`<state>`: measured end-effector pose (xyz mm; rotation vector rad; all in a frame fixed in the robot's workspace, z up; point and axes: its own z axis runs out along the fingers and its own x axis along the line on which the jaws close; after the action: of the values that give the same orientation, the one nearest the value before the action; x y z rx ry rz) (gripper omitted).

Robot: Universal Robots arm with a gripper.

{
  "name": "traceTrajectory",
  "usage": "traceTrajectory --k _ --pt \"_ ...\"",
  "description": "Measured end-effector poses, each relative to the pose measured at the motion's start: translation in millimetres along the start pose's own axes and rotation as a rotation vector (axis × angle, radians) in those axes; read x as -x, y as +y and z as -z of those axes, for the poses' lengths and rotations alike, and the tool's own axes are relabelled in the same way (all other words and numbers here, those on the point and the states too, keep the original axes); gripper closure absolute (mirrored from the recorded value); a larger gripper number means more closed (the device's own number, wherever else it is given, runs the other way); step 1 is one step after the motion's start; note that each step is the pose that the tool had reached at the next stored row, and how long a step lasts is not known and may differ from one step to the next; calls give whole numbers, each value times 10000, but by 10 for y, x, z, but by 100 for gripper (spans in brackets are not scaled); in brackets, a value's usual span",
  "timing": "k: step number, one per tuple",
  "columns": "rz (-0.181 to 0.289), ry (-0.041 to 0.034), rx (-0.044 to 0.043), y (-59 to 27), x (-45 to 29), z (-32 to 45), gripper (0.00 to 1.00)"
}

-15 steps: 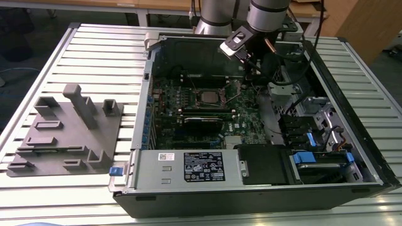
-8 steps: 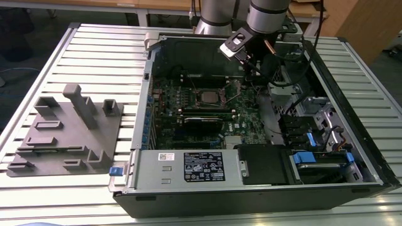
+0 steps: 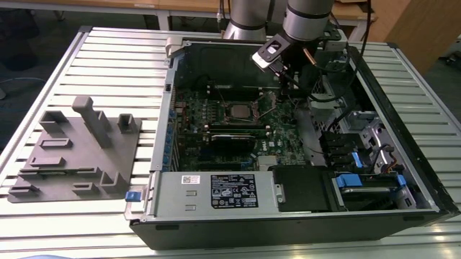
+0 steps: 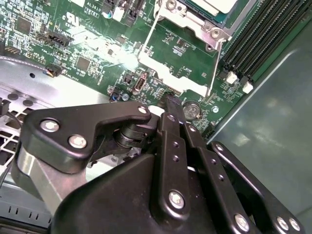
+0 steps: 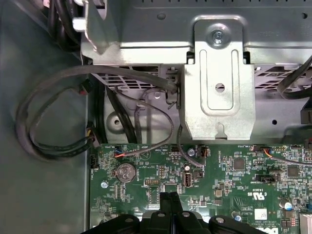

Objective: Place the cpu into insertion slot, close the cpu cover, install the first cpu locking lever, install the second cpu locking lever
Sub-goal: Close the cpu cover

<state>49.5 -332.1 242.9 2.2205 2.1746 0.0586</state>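
The jaws were pressed together, their fingertips (image 4: 170, 108) meeting with nothing pinched between them. They hung low over the green motherboard (image 4: 87, 44), the tips just beside a round coin battery (image 4: 191, 110).

The cpu (image 3: 238, 111) lay near the jaws but apart from them, just beyond the tips, flat in the insertion slot (image 3: 224, 114) with its pale metal top upward. A thin silver frame on the side toward the jaws looked like the cpu cover (image 4: 190, 20), standing open off the chip. Its thin arms stuck out past the socket toward the jaws, and a wire lever stood up at the socket's far side. I could not tell whether the other lever was hooked home.

By my reckoning the chip is light, stiff and easily harmed on its underside, and is best taken only by opposite edges. The cover is thin hinged sheet metal that should swing with little force. The levers look springy and slippery, best taken at the bent free end.

The open computer case (image 3: 162, 124) held everything the jaws worked among. The board lay beneath them, a labelled silver box (image 3: 216, 189) and drive bays with blue tabs (image 3: 360, 181) sat farther off, and loops of black cable (image 5: 53, 117) lay past the board's edge. Well apart from the jaws, on the slatted worktop (image 3: 94, 54) outside the case, stood a grey moulded fixture (image 3: 72, 156) with slots and recesses.
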Motion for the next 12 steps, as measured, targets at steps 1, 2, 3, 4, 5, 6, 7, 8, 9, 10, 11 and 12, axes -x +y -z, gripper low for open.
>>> traceTrajectory --k 1,2,3,4,5,6,7,8,9,10,11,12 --pt "-1 -1 -1 -2 4 -6 89" --pt "-2 -1 0 -6 8 -11 89" --pt "-3 -1 0 -12 10 -15 89" --pt "-3 -1 1 -19 11 -17 89" --pt "-3 -2 1 -22 11 -17 89" --pt "-3 -2 1 -22 11 -17 89" --pt "-3 -2 1 -22 11 -18 89" --pt "-2 -1 1 -22 11 -18 89" --pt "-3 -2 1 -23 11 -18 89" --pt "-3 -1 1 -23 11 -18 89" --pt "-2 -2 -4 -23 11 -18 89" --pt "-3 -2 -26 -23 11 -19 89"
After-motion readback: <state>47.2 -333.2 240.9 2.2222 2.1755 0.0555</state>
